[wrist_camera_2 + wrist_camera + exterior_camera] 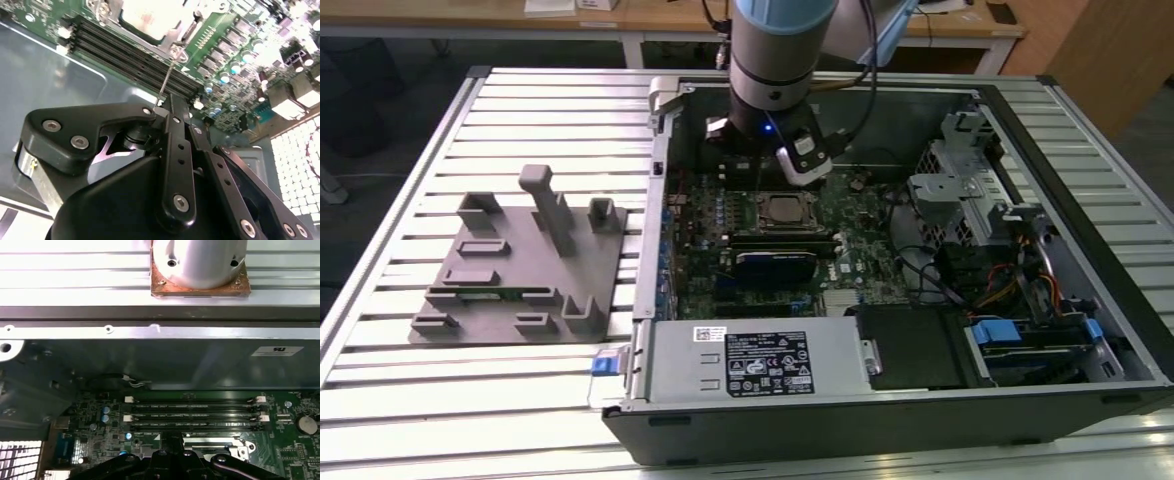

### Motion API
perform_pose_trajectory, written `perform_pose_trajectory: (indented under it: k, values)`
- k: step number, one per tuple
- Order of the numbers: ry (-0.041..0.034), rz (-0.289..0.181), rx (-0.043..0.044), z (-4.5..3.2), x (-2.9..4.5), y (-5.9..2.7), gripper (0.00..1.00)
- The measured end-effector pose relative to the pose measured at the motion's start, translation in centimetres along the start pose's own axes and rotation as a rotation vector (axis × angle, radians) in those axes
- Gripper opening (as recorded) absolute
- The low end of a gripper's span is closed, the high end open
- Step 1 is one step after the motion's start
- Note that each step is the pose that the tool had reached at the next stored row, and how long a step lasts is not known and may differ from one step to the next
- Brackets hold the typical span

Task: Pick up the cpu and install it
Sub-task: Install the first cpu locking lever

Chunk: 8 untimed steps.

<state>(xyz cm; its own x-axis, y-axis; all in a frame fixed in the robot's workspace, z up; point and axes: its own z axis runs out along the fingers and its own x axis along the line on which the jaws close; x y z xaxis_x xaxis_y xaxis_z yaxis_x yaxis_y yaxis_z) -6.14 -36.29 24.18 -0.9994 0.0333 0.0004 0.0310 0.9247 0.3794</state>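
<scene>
Cpu (783,210) first: you will find it lying flat in its socket in the middle of the green board, inside the open computer case (1067,395), and in the second wrist view its pale top (145,17) shows under the metal hold-down frame. Your gripper (165,107) hangs over the board at about twelve o'clock from the chip in the exterior view, hidden there under the arm's wrist. In both wrist views its black fingers (172,455) are drawn together, with no chip between them. A thin wire lever (167,75) runs from the socket frame right up to the fingertips; you cannot tell whether they pinch it or merely touch it. The long black memory slots (192,415) lie just beside the socket. The grey labelled power box (761,365) sits at six o'clock from the chip, against the case's near wall. A grey holder plate (520,265) rests on the slatted table (400,400) at nine o'clock, well apart from the case.
</scene>
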Motion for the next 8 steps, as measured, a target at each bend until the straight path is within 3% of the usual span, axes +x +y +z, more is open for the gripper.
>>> perform_pose_trajectory:
  k: [3,8]
  values:
    - [0.0000,0.000,0.0002,0.01,-0.56,0.03,0.11]
    - [-0.0001,0.000,0.0002,0.02,-0.66,0.04,0.11]
